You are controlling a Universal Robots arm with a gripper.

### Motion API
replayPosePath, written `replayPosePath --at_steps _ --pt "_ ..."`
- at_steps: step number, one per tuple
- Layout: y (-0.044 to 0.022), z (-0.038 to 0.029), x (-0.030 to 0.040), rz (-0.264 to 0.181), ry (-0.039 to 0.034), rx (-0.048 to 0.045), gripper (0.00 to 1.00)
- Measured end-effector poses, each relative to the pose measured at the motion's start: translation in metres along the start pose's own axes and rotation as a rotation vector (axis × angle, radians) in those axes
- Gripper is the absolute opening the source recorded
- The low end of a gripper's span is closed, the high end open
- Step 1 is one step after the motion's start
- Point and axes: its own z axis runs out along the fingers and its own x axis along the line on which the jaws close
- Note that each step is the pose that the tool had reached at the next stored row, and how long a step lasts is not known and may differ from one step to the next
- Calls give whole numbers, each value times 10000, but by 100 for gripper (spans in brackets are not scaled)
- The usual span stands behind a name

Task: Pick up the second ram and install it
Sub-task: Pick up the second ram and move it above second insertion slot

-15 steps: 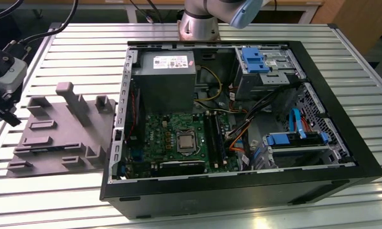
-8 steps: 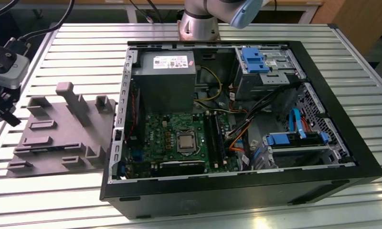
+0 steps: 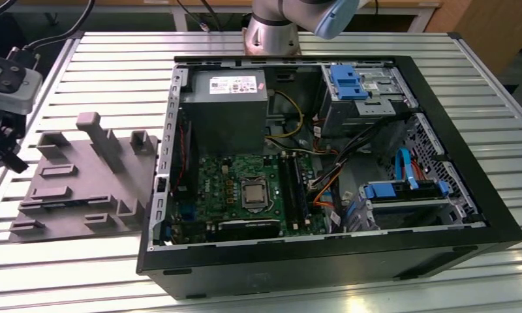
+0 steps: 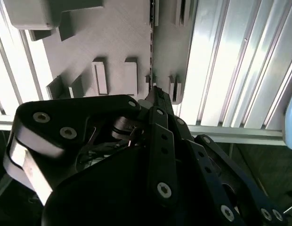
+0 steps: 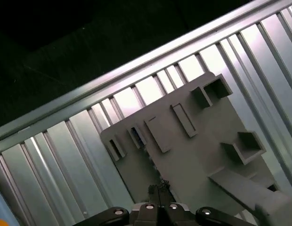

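Note:
In both wrist views the second ram [image 4: 152, 47] [image 5: 139, 139] appears as a thin dark strip standing on edge in the grey moulded tray [image 4: 113, 42] [image 5: 207, 136], between small raised blocks. My gripper [image 4: 157, 93] [image 5: 155, 190] hangs above the tray. Its fingertips are pressed together over the strip's near end, with nothing seen between them. In the exterior view my wrist head [image 3: 4, 78] sits at that view's left edge, beside the tray [image 3: 78, 182] and well away from the open computer case [image 3: 322, 169]. The long black memory slots [image 3: 291, 186] lie on the green motherboard.
The case holds a grey power supply [image 3: 226, 107], blue drive brackets [image 3: 348, 81], loose cables [image 3: 326, 176] and the processor socket [image 3: 254, 193]. The tray carries tall raised blocks [image 3: 91, 130]. Everything rests on a ribbed metal table [image 3: 113, 65], whose edge runs near the tray.

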Motion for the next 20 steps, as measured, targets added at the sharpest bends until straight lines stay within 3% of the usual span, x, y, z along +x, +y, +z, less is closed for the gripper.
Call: replayPosePath --at_steps 20 --pt "-1 10 0 -3015 134 -75 11"
